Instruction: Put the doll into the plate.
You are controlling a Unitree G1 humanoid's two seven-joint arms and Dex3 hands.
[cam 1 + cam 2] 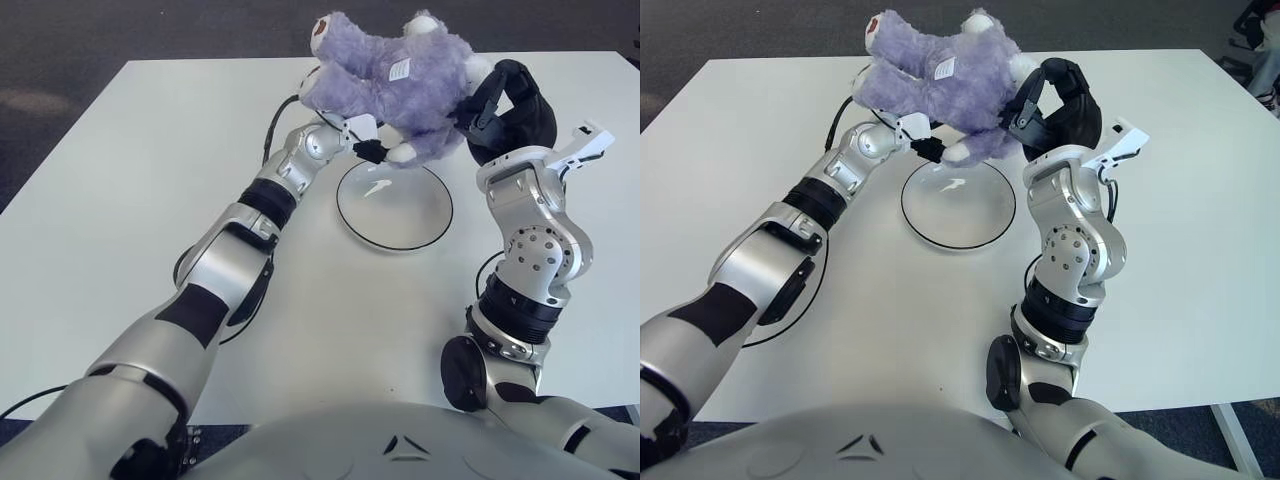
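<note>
A fluffy purple doll (400, 85) with white paws hangs in the air over the far rim of a clear, black-rimmed plate (400, 220) on the white table. My right hand (488, 112), in black, is closed on the doll's right side and carries it. From the left, my left hand (362, 142) reaches in under the doll's belly, its fingers stretched out and touching the fur near a white paw (402, 153). The doll lies roughly level, head to the right, with a white label on its back, and hides the plate's far edge.
A thin black cable (270, 140) loops on the table (130, 180) beside my left forearm. My right forearm (530, 250) stands upright just right of the plate. The table's far edge lies just behind the doll.
</note>
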